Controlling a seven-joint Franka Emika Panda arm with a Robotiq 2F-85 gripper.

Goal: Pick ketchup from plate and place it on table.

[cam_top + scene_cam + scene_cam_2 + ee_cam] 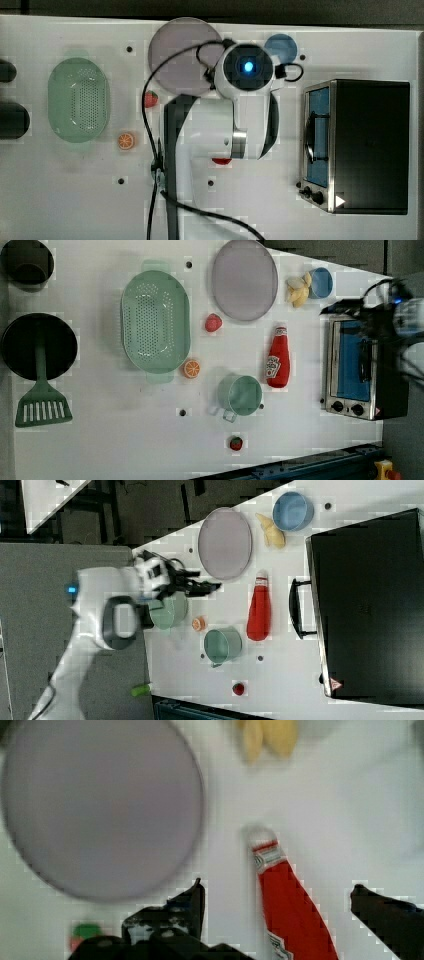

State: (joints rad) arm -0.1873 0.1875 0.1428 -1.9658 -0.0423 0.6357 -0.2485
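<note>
The ketchup (pixel 278 360) lies flat on the white table (pixel 125 440), white cap toward the plate (pixel 244 280), between the plate and the toaster oven. It is off the plate, whose pale lilac surface (pixel 225 542) is bare. In the wrist view my gripper (pixel 277 889) is open, one dark finger on each side of the red bottle (pixel 290 905), with gaps showing between the fingers and the bottle. The right view shows the gripper (pixel 207 586) at the end of the white arm, and the ketchup (pixel 259 611) on the table.
A green perforated basket (pixel 155 320), a strawberry (pixel 213 322), an orange slice (pixel 191 368) and a teal cup (pixel 240 395) sit near the ketchup. The toaster oven (pixel 357 370) stands at the left view's right, with a blue bowl (pixel 321 282) and a yellow item (pixel 299 290) beyond.
</note>
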